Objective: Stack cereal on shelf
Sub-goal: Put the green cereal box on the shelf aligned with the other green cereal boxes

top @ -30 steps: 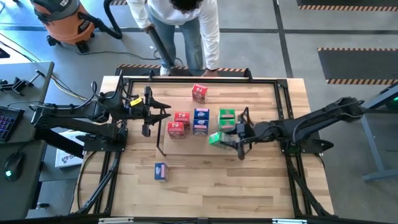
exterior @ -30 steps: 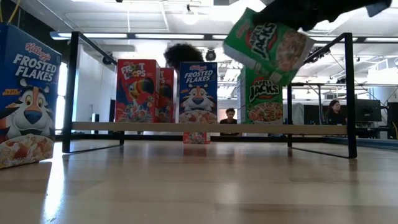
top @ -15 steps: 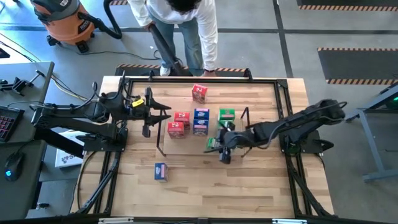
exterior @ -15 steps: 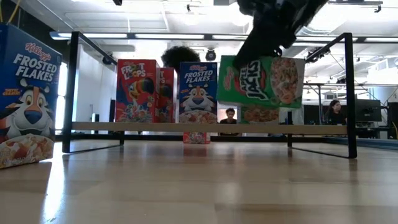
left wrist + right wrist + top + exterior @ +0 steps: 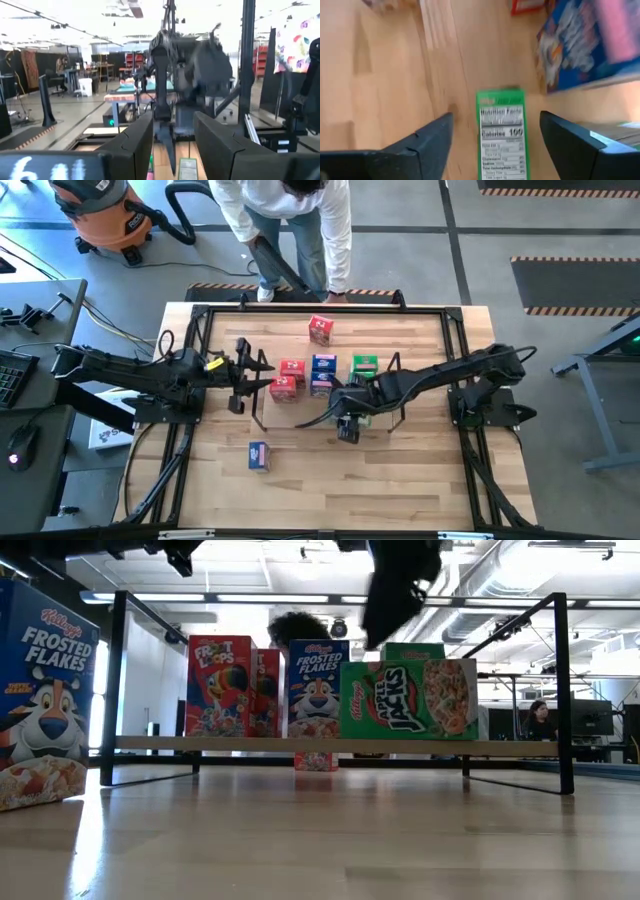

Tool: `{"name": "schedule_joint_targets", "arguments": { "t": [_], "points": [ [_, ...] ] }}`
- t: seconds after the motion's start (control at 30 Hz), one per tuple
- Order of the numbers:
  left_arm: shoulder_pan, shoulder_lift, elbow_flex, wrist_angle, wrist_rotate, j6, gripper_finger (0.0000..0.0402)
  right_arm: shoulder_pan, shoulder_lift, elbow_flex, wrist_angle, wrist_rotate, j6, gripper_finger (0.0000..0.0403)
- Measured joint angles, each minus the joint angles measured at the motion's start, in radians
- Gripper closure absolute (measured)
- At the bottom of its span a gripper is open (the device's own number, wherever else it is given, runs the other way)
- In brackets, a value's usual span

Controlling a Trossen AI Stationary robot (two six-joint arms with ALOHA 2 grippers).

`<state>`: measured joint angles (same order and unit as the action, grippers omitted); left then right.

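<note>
Since a second ago the green Apple Jacks box (image 5: 408,699) has come down from a tilted hold in the air and now lies on its long side on the shelf (image 5: 300,746), logo reading sideways, beside the upright blue Frosted Flakes box (image 5: 318,688). Right gripper (image 5: 349,420) hangs just above it with both fingers spread wide; in the right wrist view the box's green edge (image 5: 501,135), printed "Nutrition Facts" and "Calories 100", sits between the dark fingers (image 5: 427,142) without touching either. Second green Apple Jacks box (image 5: 413,650) stands behind, only its top showing. Red Froot Loops box (image 5: 221,686) stands at the shelf's other end. Another Frosted Flakes box (image 5: 45,690) looms close to the low camera. All are thin printed cardboard, rectangular; shelf is thin black wire with a pale board. Left gripper (image 5: 243,368) waits beside the shelf's end, fingers partly apart, holding nothing. Wood-plank table (image 5: 400,470).
</note>
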<state>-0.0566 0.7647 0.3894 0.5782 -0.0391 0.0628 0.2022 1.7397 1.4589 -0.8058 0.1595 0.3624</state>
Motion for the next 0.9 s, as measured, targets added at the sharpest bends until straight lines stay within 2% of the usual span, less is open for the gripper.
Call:
{"name": "schedule_joint_targets", "arguments": {
  "t": [0.3, 0.6, 0.77, 0.9],
  "points": [
    [-0.022, -0.014, -0.032, -0.012, -0.024, 0.026, 0.0271, -0.043, 0.166, 0.263, -0.231, -0.033, -0.037, 0.0123],
    [-0.023, -0.061, -0.031, -0.045, -0.025, 0.026, 0.0271, -0.05, 0.353, 0.46, -0.405, -0.053, -0.087, 0.0123],
    [-0.023, -0.062, -0.031, -0.059, -0.025, 0.027, 0.0271, -0.053, 0.392, 0.492, -0.43, -0.068, -0.102, 0.0126],
    [-0.023, -0.062, -0.031, -0.06, -0.025, 0.027, 0.0271, -0.061, 0.413, 0.492, -0.433, -0.104, -0.093, 0.0151]
  ]
}}
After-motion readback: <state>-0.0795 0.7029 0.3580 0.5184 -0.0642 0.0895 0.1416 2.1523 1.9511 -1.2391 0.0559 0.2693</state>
